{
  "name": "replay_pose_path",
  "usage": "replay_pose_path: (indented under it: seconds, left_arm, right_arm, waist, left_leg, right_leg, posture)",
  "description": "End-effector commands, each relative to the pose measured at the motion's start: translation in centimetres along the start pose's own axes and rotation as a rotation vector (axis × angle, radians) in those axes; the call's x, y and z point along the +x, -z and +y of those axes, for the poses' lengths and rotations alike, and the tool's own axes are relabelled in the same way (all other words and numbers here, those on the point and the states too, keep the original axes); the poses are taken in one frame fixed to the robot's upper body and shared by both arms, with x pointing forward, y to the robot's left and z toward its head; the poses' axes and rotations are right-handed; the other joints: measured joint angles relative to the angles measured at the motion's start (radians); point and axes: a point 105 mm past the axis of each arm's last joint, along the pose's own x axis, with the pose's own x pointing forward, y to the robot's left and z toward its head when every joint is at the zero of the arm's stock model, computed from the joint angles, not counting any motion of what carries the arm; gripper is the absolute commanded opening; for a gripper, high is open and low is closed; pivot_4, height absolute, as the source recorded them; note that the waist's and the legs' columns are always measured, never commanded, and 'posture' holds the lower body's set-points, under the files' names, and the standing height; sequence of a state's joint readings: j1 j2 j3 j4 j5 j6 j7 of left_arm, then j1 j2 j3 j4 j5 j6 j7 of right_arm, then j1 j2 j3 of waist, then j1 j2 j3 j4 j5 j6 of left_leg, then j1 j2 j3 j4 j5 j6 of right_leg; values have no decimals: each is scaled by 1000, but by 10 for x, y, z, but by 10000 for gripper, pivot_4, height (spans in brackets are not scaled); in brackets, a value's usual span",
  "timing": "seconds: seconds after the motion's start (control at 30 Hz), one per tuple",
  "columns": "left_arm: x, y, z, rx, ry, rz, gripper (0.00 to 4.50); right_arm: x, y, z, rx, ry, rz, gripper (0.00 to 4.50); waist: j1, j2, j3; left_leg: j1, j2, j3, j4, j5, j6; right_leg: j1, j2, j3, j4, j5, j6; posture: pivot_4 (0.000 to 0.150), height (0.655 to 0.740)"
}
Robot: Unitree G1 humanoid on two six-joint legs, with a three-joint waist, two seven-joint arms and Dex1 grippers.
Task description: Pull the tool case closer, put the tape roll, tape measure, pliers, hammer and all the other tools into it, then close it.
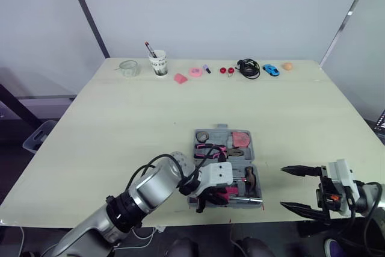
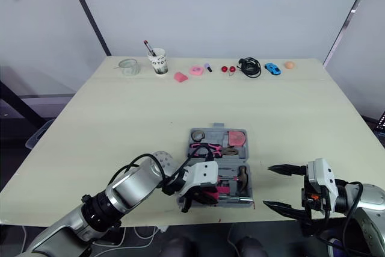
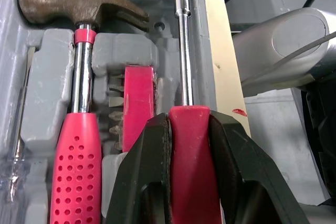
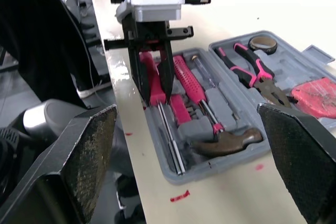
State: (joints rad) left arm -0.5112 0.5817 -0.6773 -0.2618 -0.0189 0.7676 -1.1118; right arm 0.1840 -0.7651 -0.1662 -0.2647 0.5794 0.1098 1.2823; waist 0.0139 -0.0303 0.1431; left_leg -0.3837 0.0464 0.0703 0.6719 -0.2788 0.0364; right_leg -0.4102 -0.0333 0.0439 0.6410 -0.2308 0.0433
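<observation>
One screwdriver clamped in left gripper jaws, shaft along tool case near edge, tip rightward; right gripper jaws wide.

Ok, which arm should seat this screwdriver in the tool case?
Left. The left gripper is shut on the screwdriver, over the tool case beside the hammer. The right gripper hangs open and empty, off to the case's right.

At lower centre, a pink screwdriver is held in the tool case by the left hand; the right hand is seen open.
</observation>
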Motion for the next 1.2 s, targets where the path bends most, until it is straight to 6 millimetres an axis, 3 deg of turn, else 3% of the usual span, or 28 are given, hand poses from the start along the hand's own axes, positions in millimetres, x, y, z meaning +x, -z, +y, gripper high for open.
replay_pose_path:
  seconds: [0.03, 0.53, 1.03, 1.07, 1.13, 1.2]
  left_arm:
    - [-9, -1, 0, 13, -17, 12, 6031]
    - [6, -9, 0, 0, 0, -10, 6031]
    - [7, -10, -4, -17, 22, -13, 6031]
    - [8, -11, -4, -19, 21, -17, 16404]
    - [8, -13, -5, -21, 20, -22, 23046]
    - [9, -14, -5, -28, 20, -28, 33522]
  right_arm:
    - [-5, -8, -1, -40, 4, 0, 45000]
    - [-2, -10, -1, -49, 9, -2, 45000]
    - [0, -12, 2, -50, 12, 1, 45000]
    - [0, -12, 1, -50, 13, 1, 45000]
    - [0, -13, 1, -51, 12, 2, 45000]
    - [1, -13, 0, -51, 12, 2, 45000]
  waist:
    - [0, 0, 0]
    - [1, 0, 0]
    - [1, 0, 0]
    - [1, 0, 0]
    - [2, 0, 0]
    - [0, 0, 0]
  left_leg:
    - [0, 0, 0, 0, 0, 0]
    - [0, 0, 0, 0, 0, 0]
    - [0, -1, 0, 0, 0, 0]
    - [0, -1, 0, 0, 0, 0]
    - [0, -1, 0, 0, 0, 0]
    - [0, -1, 0, 1, 0, 0]
  right_leg:
    - [0, 0, 0, 0, 0, 0]
    - [0, 0, 0, 0, 0, 0]
    - [0, 0, 0, 0, 0, 0]
    - [0, 0, 0, 0, 0, 0]
    - [1, 0, 0, 0, 0, 0]
    - [1, 0, 0, 0, 0, 0]
  posture:
    - [1500, 7400]
    - [1500, 7400]
    - [1500, 7400]
    - [1500, 7400]
    - [1500, 7400]
    - [1500, 7400]
